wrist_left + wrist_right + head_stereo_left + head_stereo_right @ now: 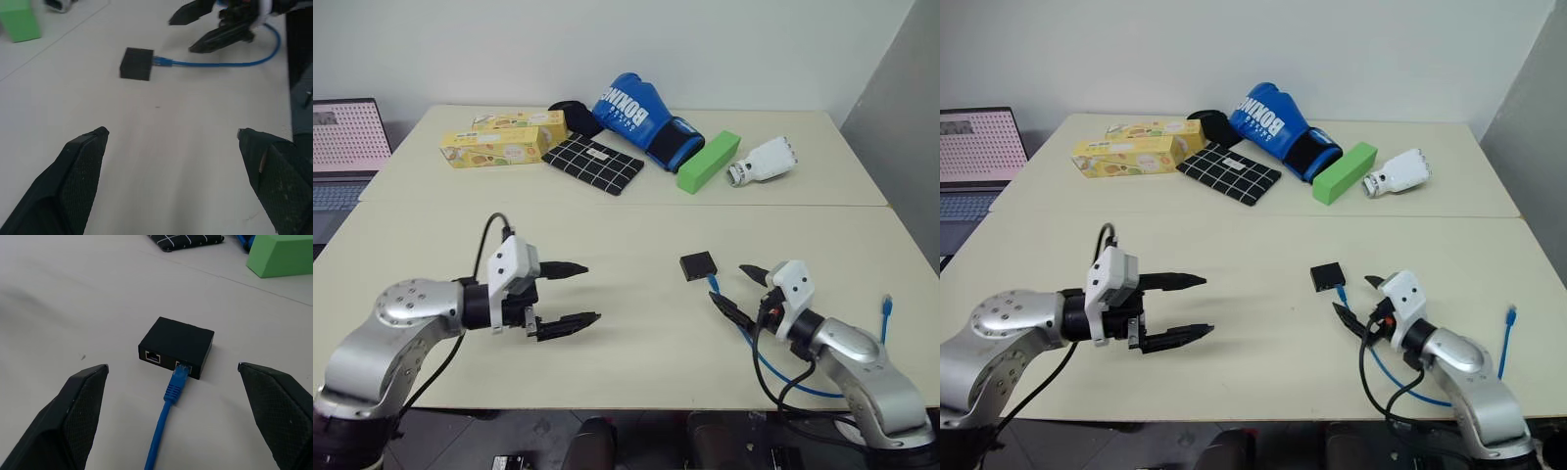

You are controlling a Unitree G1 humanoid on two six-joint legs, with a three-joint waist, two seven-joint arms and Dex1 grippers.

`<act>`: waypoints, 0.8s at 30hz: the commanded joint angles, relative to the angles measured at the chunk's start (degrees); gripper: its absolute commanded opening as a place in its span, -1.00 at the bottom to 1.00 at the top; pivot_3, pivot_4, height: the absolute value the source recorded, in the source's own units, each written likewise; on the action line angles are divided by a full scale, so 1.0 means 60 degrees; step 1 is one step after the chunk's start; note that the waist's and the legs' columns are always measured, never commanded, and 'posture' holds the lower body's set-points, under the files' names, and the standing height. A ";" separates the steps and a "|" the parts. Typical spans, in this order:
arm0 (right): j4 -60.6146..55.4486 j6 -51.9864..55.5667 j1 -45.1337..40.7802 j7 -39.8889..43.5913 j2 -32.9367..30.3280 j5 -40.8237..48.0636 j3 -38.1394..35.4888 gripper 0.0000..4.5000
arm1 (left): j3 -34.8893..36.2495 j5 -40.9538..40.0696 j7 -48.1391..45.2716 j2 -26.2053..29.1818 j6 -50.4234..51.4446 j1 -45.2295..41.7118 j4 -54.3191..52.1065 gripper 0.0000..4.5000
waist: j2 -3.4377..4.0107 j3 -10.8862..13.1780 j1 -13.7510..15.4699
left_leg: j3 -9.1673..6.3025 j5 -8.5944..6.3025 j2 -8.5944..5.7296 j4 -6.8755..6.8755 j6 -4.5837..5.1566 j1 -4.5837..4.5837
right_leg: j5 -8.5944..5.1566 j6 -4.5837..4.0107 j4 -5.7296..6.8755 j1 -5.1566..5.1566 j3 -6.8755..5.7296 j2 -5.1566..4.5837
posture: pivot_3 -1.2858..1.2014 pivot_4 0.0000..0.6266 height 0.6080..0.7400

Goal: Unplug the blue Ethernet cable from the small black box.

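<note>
The small black box [177, 346] lies flat on the table [636, 343], right of centre. The blue Ethernet cable [168, 401] is plugged into one of the two ports on its near edge. From there the cable loops back past the right arm, and its free plug [886, 305] lies near the table's right edge. My right gripper [726, 282] is open just in front and to the right of the box, level with the plug, its fingers to either side of the cable and not touching it. My left gripper [591, 292] is open over the left part of the table, pointing right toward the box [136, 63].
Along the back of the table lie two yellow boxes [494, 147], a black white-checked cloth [594, 163], a blue boxing glove [636, 110], a green block [709, 160] and a white robot hand [764, 162]. A laptop [347, 137] stands at the far left.
</note>
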 commanded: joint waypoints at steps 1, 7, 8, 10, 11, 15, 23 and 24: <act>-0.0109 0.0210 -0.0069 -0.0372 0.0391 -0.0154 0.0360 1.00 | -0.0228 0.0118 -0.0365 0.0062 -0.0224 -0.0543 0.0398 1.00 | 0.0000 0.0000 -0.0006 | 0.0001 0.0000 0.0001 -0.0001 0.0001 0.0000 | 0.0000 0.0000 0.0000 -0.0002 0.0001 0.0002 | 0.03 -0.52 1.00; 0.0643 0.0723 -0.0456 -0.1775 0.1279 -0.1061 0.0721 1.00 | -0.0390 0.0267 -0.0334 -0.0099 -0.0348 -0.0679 0.0496 1.00 | 0.0001 0.0000 -0.0039 | 0.0008 -0.0001 0.0009 -0.0007 0.0002 -0.0003 | 0.0000 -0.0001 0.0001 -0.0014 0.0013 0.0011 | 0.03 -0.52 1.00; 0.0701 0.0756 -0.0480 -0.1870 0.1351 -0.1132 0.0740 1.00 | -0.0392 0.0287 -0.0331 -0.0110 -0.0371 -0.0648 0.0484 1.00 | 0.0001 0.0001 -0.0028 | 0.0010 -0.0001 0.0009 -0.0006 0.0002 -0.0003 | 0.0000 -0.0001 0.0001 -0.0014 0.0013 0.0011 | 0.03 -0.52 1.00; 0.0813 0.0826 -0.0563 -0.2021 0.1489 -0.1255 0.0808 0.84 | -0.0403 0.0373 -0.0283 -0.0147 -0.0423 -0.0590 0.0488 1.00 | 0.0000 0.0000 -0.0025 | 0.0008 -0.0001 0.0008 -0.0006 0.0002 -0.0003 | 0.0000 -0.0001 0.0000 -0.0013 0.0013 0.0010 | 0.03 -0.52 1.00; 0.0842 0.0868 -0.0601 -0.2031 0.1545 -0.1290 0.0843 0.78 | -0.0397 0.0428 -0.0192 -0.0196 -0.0424 -0.0583 0.0506 1.00 | 0.0000 0.0000 -0.0024 | 0.0009 -0.0001 0.0008 -0.0006 0.0002 -0.0003 | 0.0000 -0.0001 0.0000 -0.0012 0.0013 0.0010 | 0.03 -0.52 1.00; 0.0852 0.1057 -0.0761 -0.2008 0.1600 -0.1397 0.0912 0.41 | -0.0307 0.0411 0.0050 -0.0370 -0.0325 -0.0589 0.0556 1.00 | 0.0000 0.0000 -0.0035 | 0.0009 -0.0001 0.0009 -0.0005 0.0002 -0.0001 | 0.0000 -0.0001 0.0002 -0.0012 0.0014 0.0010 | 0.03 -0.52 1.00; 0.0761 0.1234 -0.1011 -0.1750 0.1235 -0.1738 0.1090 -0.41 | -0.0322 0.0529 0.0482 -0.0660 -0.0182 -0.0437 0.0632 1.00 | 0.0000 0.0000 -0.0027 | 0.0005 -0.0001 0.0009 -0.0003 0.0003 0.0000 | 0.0000 -0.0001 0.0003 -0.0010 0.0010 0.0011 | 0.03 -0.52 1.00; 0.0746 0.1208 -0.1038 -0.1716 0.1171 -0.1792 0.1115 -0.51 | -0.0333 0.0554 0.0577 -0.0706 -0.0125 -0.0429 0.0643 1.00 | 0.0000 0.0000 -0.0026 | 0.0005 -0.0001 0.0008 -0.0003 0.0003 0.0000 | 0.0000 -0.0001 0.0003 -0.0009 0.0011 0.0010 | 0.03 -0.52 1.00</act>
